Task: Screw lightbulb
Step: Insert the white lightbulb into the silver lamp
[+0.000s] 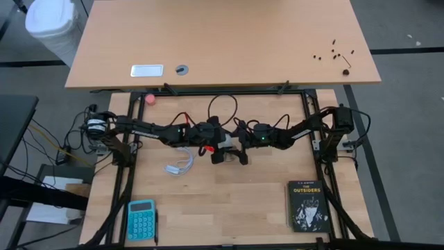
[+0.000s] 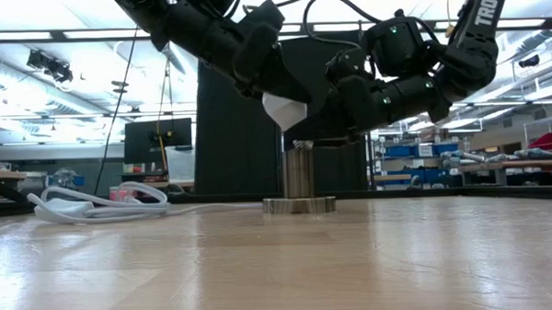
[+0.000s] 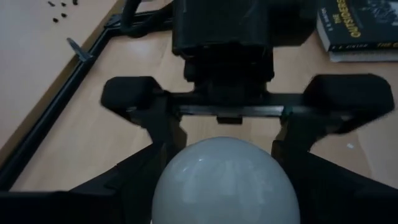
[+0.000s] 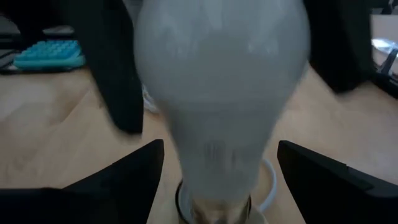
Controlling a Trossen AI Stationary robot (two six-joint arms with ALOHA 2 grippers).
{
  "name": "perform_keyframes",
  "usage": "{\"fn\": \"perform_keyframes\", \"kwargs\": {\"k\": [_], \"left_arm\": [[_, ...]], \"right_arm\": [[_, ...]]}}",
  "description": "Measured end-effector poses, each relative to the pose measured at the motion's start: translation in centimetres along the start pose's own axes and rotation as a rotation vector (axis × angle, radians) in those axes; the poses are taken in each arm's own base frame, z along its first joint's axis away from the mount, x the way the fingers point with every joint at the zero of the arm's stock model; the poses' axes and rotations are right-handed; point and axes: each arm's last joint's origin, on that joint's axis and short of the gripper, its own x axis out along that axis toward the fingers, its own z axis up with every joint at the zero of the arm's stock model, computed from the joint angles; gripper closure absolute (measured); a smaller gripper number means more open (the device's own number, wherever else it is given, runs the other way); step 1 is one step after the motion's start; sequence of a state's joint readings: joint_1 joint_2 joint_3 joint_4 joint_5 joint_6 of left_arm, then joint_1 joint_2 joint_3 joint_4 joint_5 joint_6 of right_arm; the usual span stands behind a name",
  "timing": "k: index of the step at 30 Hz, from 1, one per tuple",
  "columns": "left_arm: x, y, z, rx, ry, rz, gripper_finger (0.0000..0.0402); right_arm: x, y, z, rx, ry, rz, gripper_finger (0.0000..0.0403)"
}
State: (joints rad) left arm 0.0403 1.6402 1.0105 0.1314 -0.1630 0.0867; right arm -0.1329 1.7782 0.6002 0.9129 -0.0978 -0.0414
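Lightbulb [image 4: 221,93] upright in socket [image 2: 299,204] mid-desk, base half hidden. Left claw [image 3: 225,155] fingers flank the globe, contact unclear. Right claw [image 4: 219,180] fingers spread beside its neck, apart. Beyond: book [image 1: 307,205], cut off in wrist view.

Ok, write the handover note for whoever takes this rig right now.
Left gripper: fingers on either side of the lightbulb globe; contact cannot be told.
Right gripper: open, fingers on either side of the bulb's neck, not touching.
The lightbulb stands upright with its base in the metal socket at mid-table.
Done: bulb set in the socket.
Left: how far it is screwed in cannot be seen; check seating, keep turning if loose.
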Motion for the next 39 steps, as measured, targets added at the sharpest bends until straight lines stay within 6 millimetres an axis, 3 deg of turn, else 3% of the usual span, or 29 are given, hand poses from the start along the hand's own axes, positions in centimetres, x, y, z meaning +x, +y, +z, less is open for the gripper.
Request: {"fn": "perform_keyframes", "kwargs": {"k": [6, 11, 24, 29, 39], "left_arm": [[1.3, -0.2, -0.3, 0.002, 0.073, -0.024, 0.0104], [1.4, -0.2, 0.4, 0.022, 0.06, -0.017, 0.0104], [1.1, 0.0, 2.4, 0.051, 0.036, 0.004, 0.0103], [0.7, -0.3, 3.4, 0.054, 0.015, 0.017, 0.0103], [-2.9, -3.0, 5.4, 0.106, -0.032, 0.112, 0.0104]], "right_arm": [[0.1, 0.0, 0.2, 0.014, -0.019, 0.0, 0.008], [0.1, 0.0, 0.2, 0.013, -0.015, 0.001, 0.0103], [0.0, 0.0, -0.1, -0.002, 0.008, -0.003, 0.0241], [0.0, 0.0, -0.2, -0.002, 0.012, -0.003, 0.0242], [0.0, 0.0, -0.3, 0.0, 0.026, -0.003, 0.0242]]}}
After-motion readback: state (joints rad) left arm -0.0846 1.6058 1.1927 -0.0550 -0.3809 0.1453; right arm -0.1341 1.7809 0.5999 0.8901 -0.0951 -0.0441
